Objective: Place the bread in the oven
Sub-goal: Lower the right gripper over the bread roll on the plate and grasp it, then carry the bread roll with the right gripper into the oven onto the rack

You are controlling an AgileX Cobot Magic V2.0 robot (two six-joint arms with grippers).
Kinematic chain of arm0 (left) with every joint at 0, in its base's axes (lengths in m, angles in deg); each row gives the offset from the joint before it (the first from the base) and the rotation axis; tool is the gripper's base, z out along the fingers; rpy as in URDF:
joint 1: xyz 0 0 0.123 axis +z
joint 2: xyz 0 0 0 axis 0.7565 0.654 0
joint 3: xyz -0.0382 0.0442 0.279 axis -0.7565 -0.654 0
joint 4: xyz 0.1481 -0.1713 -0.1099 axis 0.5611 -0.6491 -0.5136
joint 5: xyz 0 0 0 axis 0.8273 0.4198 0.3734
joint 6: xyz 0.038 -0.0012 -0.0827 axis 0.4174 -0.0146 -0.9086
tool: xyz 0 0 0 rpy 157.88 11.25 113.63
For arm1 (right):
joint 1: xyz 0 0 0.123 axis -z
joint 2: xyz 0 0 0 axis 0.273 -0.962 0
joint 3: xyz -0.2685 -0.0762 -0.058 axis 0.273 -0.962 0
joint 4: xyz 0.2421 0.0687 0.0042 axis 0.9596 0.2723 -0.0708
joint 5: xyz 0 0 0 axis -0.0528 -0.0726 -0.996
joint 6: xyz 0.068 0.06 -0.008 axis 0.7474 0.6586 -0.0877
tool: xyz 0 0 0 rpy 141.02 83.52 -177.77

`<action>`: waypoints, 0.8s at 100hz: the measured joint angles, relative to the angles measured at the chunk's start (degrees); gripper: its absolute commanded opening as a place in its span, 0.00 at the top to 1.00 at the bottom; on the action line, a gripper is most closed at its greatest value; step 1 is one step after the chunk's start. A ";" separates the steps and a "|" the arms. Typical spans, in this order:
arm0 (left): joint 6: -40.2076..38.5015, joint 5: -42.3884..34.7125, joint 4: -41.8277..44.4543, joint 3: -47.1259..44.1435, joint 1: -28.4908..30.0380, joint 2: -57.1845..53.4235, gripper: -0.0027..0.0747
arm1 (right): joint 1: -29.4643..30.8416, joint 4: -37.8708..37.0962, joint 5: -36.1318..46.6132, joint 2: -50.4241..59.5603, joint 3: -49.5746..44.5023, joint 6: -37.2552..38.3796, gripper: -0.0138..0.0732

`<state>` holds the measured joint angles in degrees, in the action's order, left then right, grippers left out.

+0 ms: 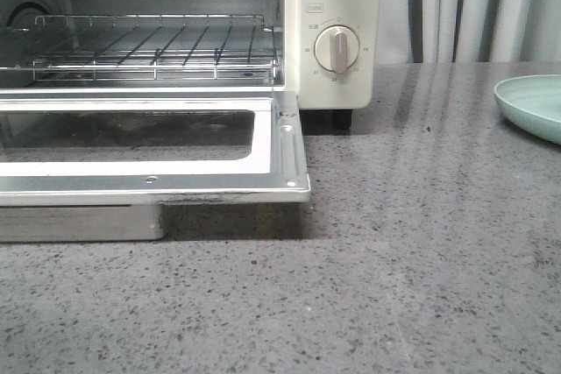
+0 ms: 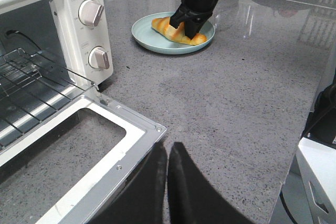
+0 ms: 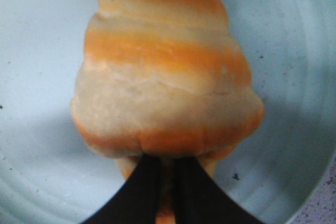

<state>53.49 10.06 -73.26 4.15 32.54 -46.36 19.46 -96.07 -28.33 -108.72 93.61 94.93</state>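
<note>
A: Right wrist view, and the right gripper (image 3: 163, 187) is down on the croissant (image 3: 165, 72), its 2 black fingers (image 3: 139, 190) almost together against the roll's near end. Clamped on it? I cannot tell.

B: From the left wrist view, that croissant lies on the pale blue plate (image 2: 144, 38) with the right arm reaching down onto it.

A: The left gripper (image 2: 167, 153) hangs with fingers pressed together, holding nothing, just beside the oven door (image 2: 134, 148).

B: Door dropped flat, wire rack (image 1: 131, 45) bare, toaster oven (image 1: 337, 32) well apart from the plate on the grey countertop (image 1: 421, 260).
</note>
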 measured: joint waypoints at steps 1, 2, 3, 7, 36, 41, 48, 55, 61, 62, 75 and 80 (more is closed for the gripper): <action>0.00 0.00 -0.16 0.00 0.00 -0.13 0.99 | 0.00 0.00 0.00 0.16 0.00 0.00 0.93; 0.00 0.00 -0.15 0.00 0.00 -0.13 0.99 | 0.00 0.00 0.00 0.22 0.00 0.00 0.93; 0.00 0.00 -0.33 0.00 0.00 -0.23 0.99 | 0.00 0.11 0.00 0.25 0.00 0.00 0.93; 0.00 -0.11 -0.70 0.00 0.00 -0.53 0.99 | 0.00 0.26 0.00 1.04 0.12 0.00 0.93; 0.00 -5.04 -1.80 0.00 0.00 -5.92 0.99 | -2.54 1.36 3.29 17.43 6.77 -0.64 0.93; 0.00 -6.32 -1.94 0.00 0.00 -6.24 0.99 | -4.25 1.50 3.96 20.33 9.00 -0.64 0.93; 0.00 -7.55 -2.08 0.00 0.00 -6.37 0.99 | -7.47 1.75 5.02 23.60 12.11 -0.76 0.93; 0.00 -8.71 -2.18 0.00 0.00 -6.37 0.99 | -12.04 2.65 6.49 25.77 15.07 -2.02 0.93; 0.00 -9.60 -2.18 0.00 0.00 -6.37 0.99 | -16.54 4.51 8.04 26.64 17.37 -4.90 0.93; 0.00 -9.78 -2.18 0.00 0.00 -6.37 0.99 | -17.77 5.04 8.20 26.74 17.61 -5.24 0.93; 0.00 -12.28 -2.30 0.00 0.00 -6.37 0.99 | -30.13 8.36 11.12 25.77 20.44 -10.13 0.93; 0.00 -13.05 -2.30 0.00 0.00 -6.37 0.99 | -34.80 9.25 11.78 24.48 20.79 -10.86 0.93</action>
<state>53.49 -2.99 -75.56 4.15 32.54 -52.74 -15.34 -86.82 -16.55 -84.23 114.39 84.06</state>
